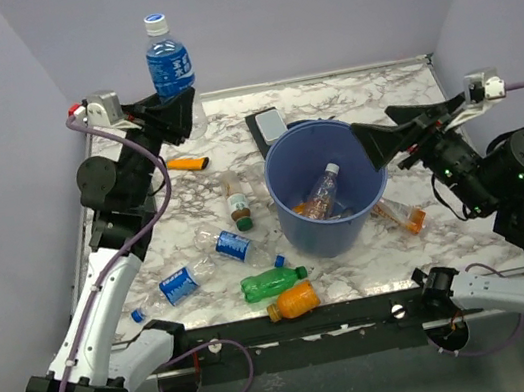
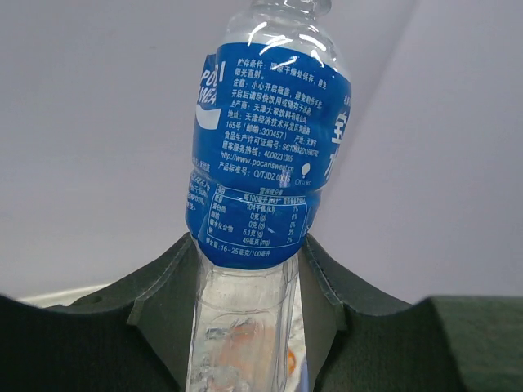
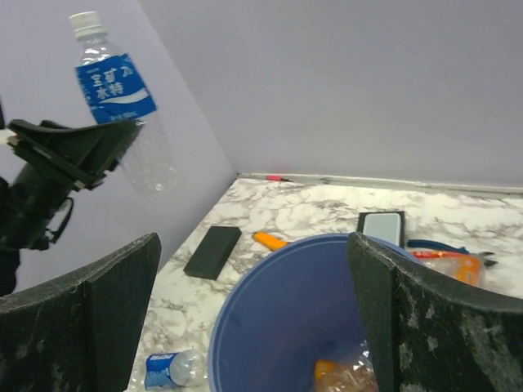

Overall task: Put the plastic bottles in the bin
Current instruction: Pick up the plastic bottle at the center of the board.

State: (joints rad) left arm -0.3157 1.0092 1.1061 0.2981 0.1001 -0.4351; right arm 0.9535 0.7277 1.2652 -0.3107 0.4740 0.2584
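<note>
**A:** A blue-labelled bottle (image 1: 169, 65) is held high over the back-left of the table (image 1: 396, 91), upright with its white cap on top. It is pinched low on its clear body by the left gripper (image 2: 245, 314), with a dark finger (image 2: 163, 306) pressed against each side.

**B:** That is confirmed from the right wrist, where the bottle is seen against the purple wall, well apart from the bin (image 1: 288, 201). The right gripper (image 3: 253, 245) is positioned over the bin's right rim. Its jaws are spread wide, and the bin's open mouth is seen between them.

**A:** Inside the bin, a white-capped bottle (image 1: 323, 190) is seen lying tilted, with something orange beside it that cannot be made out.

**B:** More are scattered on the marble. A brown bottle (image 1: 237, 205) with a green cap is laid just left of the bin. A crumpled clear bottle (image 1: 231, 246) is found nearer the front, and a second clear bottle (image 1: 173, 286) further left.

**A:** In front of the bin, a green bottle (image 1: 272, 281) and an orange bottle (image 1: 294, 301) are seen side by side near the table's edge. An orange-tinted bottle (image 1: 402, 215) is laid close by the bin's right side.

**B:** An orange marker (image 1: 190, 164) is noted at the back left, below the raised arm.
</note>
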